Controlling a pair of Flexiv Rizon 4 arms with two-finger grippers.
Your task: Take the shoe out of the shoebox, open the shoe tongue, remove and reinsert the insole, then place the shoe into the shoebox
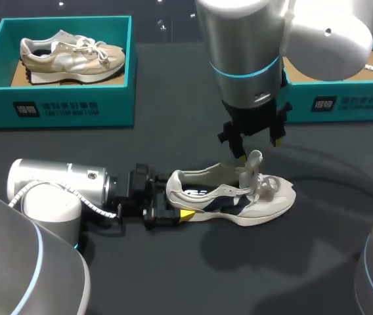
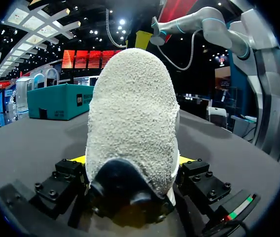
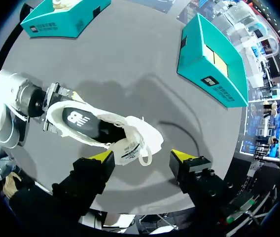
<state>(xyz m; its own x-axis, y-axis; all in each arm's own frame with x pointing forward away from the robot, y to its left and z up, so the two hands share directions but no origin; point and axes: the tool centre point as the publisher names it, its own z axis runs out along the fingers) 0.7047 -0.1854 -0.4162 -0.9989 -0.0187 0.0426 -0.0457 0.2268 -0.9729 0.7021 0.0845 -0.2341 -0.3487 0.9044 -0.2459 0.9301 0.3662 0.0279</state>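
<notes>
Nearest, my left arm lies low along the counter (image 1: 173, 275), and the left end effector (image 2: 133, 159) is pinching the shoe (image 1: 239, 197) at the heel, one finger on each side of the rough grey heel cup. The shoe stands upright on its sole in the middle of the counter, outside any box, toe pointing away from the left arm. Just above its throat hangs the right end effector (image 3: 142, 157), fingers spread wide and holding nothing. The raised tongue (image 1: 253, 165) stands up between them, closer to one finger than the other; I cannot tell whether it touches. The dark insole (image 3: 81, 118) lies flat inside the shoe. The shoe looks light, with a soft fabric upper and a stiffer sole and heel. The heel is therefore the sound place to brace it, and a light shoe would probably skid on the smooth counter if left unbraced. The tongue is thin and floppy and likely needs a pinch near its top edge. The loose laces (image 1: 268, 184) could snag a finger. The insole should bend easily, so its heel-end edge seems the best hold. Farther back stand the teal shoebox (image 1: 344, 102) on the right and another teal box (image 1: 62, 105) on the left holding a beige shoe (image 1: 68, 52).
</notes>
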